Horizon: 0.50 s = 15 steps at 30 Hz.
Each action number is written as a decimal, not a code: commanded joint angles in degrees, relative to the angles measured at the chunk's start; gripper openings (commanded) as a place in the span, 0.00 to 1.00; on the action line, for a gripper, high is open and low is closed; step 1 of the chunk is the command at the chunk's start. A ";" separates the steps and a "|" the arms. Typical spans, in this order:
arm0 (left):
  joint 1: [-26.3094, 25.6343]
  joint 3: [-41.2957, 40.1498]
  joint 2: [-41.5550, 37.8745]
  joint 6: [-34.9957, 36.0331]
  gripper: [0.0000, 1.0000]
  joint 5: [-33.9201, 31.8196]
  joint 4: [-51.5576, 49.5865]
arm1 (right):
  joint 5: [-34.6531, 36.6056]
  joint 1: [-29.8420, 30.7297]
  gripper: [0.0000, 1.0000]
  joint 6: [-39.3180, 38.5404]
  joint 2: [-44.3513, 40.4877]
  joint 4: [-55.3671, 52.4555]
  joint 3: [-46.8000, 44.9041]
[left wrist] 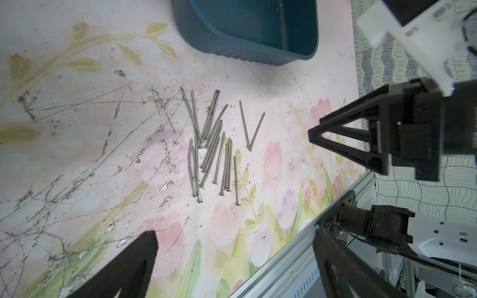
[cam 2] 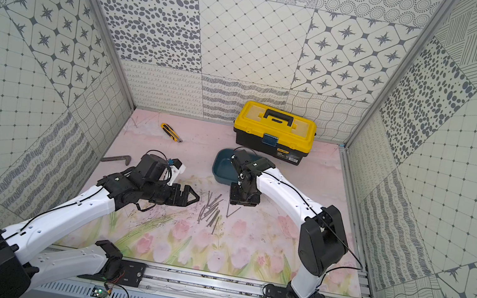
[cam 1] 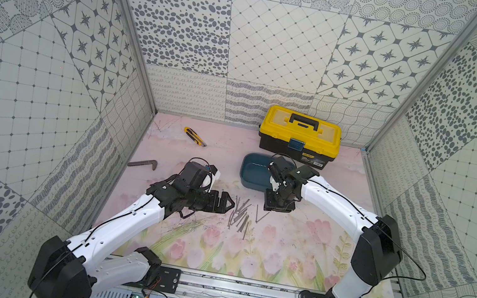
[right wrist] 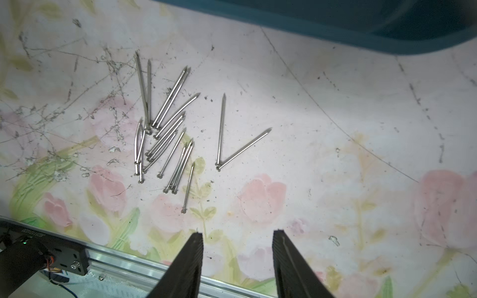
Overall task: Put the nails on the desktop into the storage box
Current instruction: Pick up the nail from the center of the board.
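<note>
Nails (cam 1: 240,213) lie bunched on the surface (cam 1: 279,250), near the teal box (cam 1: 251,172) meant to receive them; my left jaws stand wide and empty beside the pile; my right jaws, half apart and empty, hang near two stray nails (right wrist: 221,129), presumably lining up a pinch.

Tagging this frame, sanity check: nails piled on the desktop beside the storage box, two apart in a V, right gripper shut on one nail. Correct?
No. The right gripper holds no nail: the right wrist view shows its jaws apart, nothing between them. The rest stands: the nails lie piled on the desktop beside the storage box, two apart in a V.
</note>
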 commanded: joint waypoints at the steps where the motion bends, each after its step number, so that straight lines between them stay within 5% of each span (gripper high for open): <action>1: -0.33 -2.59 -4.00 0.78 1.00 -3.07 3.02 | -0.97 1.85 0.47 1.55 3.34 3.85 2.17; 15: -0.35 -6.10 -9.71 1.43 1.00 -5.55 0.15 | -1.99 5.47 0.40 2.50 10.56 5.14 3.99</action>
